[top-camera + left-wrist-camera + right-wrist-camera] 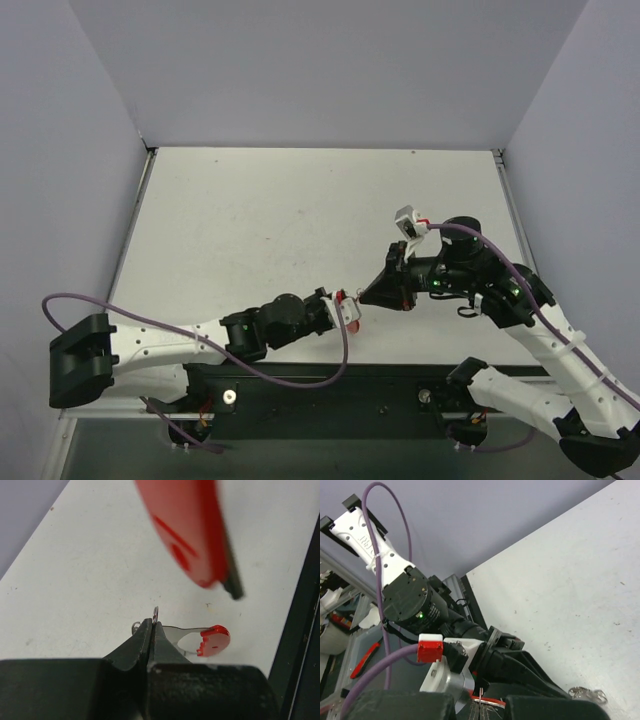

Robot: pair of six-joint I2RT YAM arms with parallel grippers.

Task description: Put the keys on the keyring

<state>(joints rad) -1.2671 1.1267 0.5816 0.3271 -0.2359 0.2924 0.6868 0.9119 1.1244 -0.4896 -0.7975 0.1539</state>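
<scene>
The left gripper is reaching in from the left and pointing right. Its jaws are pressing together on thin silver metal, and a small wire loop is poking out past the tips. The key is sitting at those tips, clear of the table. Its silver shank is running out of the jaws toward the front edge of the table and its red head is facing that edge, so its long axis is lying roughly back to front. Whether the jaws are biting the shank itself or only the loop I cannot tell. Above the key the keyring is hanging. It is showing as a blurred red band crossing above the key, near it but apart. The right gripper is pointing left at the left one, jaws together on a thin silver piece with red just beneath, seemingly the band. Both grippers are about equally close to the gap between them. The coming move is looking like the left gripper opening. A bit of chain is showing at the left gripper's tips.
</scene>
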